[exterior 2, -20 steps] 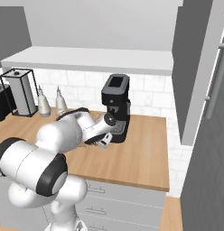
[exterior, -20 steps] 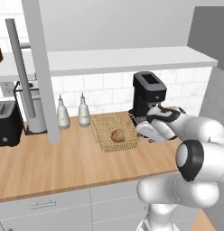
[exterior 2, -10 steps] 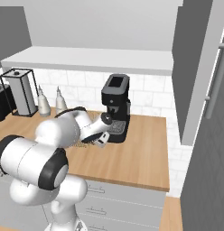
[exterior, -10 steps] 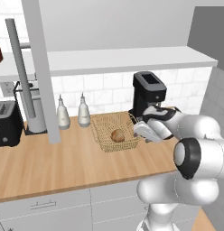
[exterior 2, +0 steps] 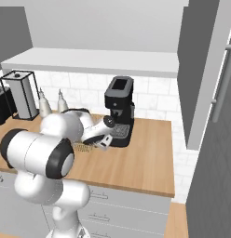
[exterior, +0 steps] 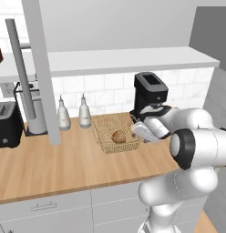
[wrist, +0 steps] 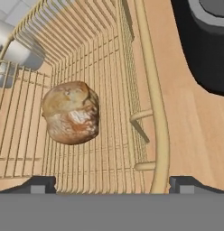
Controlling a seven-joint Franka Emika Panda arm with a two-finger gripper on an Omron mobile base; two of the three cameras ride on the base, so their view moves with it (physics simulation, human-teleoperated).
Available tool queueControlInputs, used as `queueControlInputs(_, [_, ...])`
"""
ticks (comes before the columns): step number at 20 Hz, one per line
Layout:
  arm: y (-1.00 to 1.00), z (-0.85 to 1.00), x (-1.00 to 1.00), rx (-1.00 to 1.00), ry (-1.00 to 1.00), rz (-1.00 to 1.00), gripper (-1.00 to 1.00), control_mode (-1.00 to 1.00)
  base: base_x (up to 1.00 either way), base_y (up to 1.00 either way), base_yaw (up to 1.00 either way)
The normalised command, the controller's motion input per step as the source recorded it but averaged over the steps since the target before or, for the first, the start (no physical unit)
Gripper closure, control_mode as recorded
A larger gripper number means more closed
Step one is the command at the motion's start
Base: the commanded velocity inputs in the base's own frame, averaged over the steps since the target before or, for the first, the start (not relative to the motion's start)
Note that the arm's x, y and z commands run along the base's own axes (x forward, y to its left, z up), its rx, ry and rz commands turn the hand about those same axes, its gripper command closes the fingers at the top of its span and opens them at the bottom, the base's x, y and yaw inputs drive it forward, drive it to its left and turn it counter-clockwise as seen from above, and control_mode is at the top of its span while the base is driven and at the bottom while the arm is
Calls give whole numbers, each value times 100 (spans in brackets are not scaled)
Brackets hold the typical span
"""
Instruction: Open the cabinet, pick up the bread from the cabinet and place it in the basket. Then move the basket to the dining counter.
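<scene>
The tan wire basket [exterior: 105, 139] sits on the wooden worktop with the round golden-brown bread [exterior: 118, 136] inside it. In the hand view the bread [wrist: 71, 112] lies left of centre, and the basket's right rim [wrist: 155, 108] runs up between my two fingertips. My gripper [wrist: 113, 185] is open and holds nothing. It hovers at the basket's right side, just in front of the coffee machine, also seen from the left base [exterior: 135, 130] and the right base [exterior 2: 106, 139]. The cabinet stands open, door [exterior: 42, 68] swung out and pale shelf [exterior: 115, 61] exposed. The dining counter is out of view.
A black coffee machine [exterior: 150, 93] stands right behind my hand. Two white bottles [exterior: 74, 113] stand left of the basket, with a metal canister [exterior: 35, 113] and a black toaster [exterior: 6, 124] further left. The other cabinet door [exterior 2: 201, 69] hangs open at the right.
My hand has moved slightly left, closer to the basket's right rim. The basket and bread have not moved, and the jaws stay open.
</scene>
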Motion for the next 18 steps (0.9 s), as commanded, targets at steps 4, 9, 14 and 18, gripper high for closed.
queueControlInputs(4, [58,-16,1,0,0,0,100,-100,0,0,0])
queueControlInputs(9, [33,-12,0,0,0,0,100,-100,0,0,0])
queueControlInputs(14, [-1,8,-38,0,-17,-3,100,-100,0,0,0])
queueControlInputs(18, [-7,57,-55,1,-20,-13,100,-100,0,0,0])
